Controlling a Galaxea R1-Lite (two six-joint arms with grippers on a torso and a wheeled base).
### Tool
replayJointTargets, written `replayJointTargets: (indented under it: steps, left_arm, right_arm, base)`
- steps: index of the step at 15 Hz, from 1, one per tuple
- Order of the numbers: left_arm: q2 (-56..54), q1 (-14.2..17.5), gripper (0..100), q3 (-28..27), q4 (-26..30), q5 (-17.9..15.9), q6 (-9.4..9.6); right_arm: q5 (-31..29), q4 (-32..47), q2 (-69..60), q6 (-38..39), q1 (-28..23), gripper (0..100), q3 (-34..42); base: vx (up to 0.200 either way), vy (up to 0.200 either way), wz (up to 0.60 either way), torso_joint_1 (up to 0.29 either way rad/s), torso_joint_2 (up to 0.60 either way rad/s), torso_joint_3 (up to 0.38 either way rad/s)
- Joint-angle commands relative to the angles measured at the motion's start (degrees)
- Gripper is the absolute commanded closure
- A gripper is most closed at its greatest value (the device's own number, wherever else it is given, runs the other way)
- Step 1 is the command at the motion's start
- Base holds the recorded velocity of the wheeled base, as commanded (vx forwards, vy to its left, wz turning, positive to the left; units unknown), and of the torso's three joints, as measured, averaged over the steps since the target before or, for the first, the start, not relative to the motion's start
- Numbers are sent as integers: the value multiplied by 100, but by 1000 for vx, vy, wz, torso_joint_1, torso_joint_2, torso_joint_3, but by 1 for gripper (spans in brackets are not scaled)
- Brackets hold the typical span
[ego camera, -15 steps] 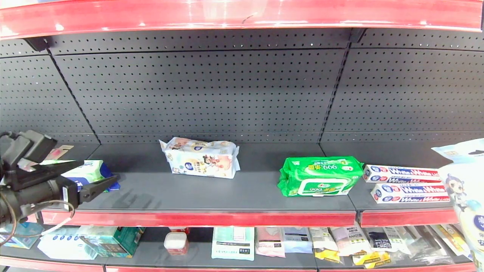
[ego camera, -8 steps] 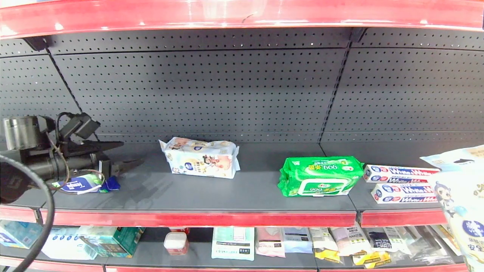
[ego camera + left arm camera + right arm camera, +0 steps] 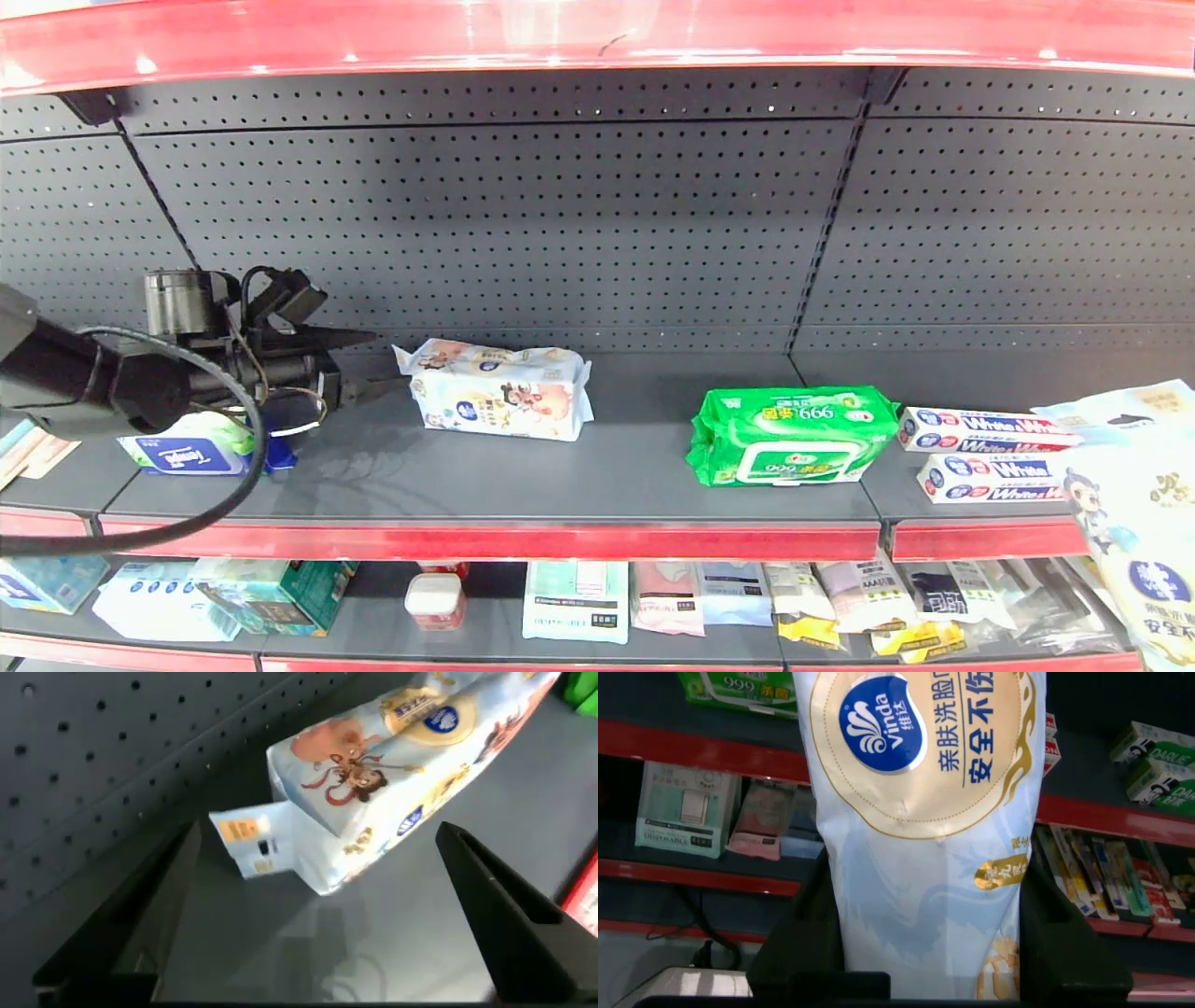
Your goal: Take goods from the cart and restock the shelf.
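Left gripper (image 3: 378,362) splayed, empty, over grey shelf (image 3: 523,476); right gripper (image 3: 920,938) clenched on white soft bag (image 3: 1134,532)
bag hangs off shelf's right end; cartoon tissue pack (image 3: 499,389) lies mid-shelf, just beyond left fingertips; likely risks: fingers shove pack backward; limp bag clips toothpaste boxes (image 3: 999,453)

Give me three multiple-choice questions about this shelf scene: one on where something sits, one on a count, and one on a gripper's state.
1. The green wipes pack lies:
A) between the cartoon-print pack and the toothpaste boxes
B) on the shelf below
C) at the shelf's far left end

2. How many toothpaste boxes lie there?
A) one
B) two
C) four

3. The left gripper is:
A) shut on the cartoon-print pack
B) open
C) shut on nothing

Answers: A, those two flank it; B, two lie side by side; B, its fingers stand wide apart.
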Motion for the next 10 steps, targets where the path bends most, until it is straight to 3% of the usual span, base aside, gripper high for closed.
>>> replayJointTargets:
  steps: [1, 10]
  left_arm:
    - [480, -109, 0, -442, 63, -31, 159]
    - [515, -381, 0, -741, 503, -382, 159]
  right_arm:
    - [-12, -1, -16, -3, 2, 100, 45]
    - [-83, -1, -130, -30, 2, 100, 256]
  base:
    - [0, 0, 0, 0, 0, 0]
    - [0, 0, 0, 0, 0, 0]
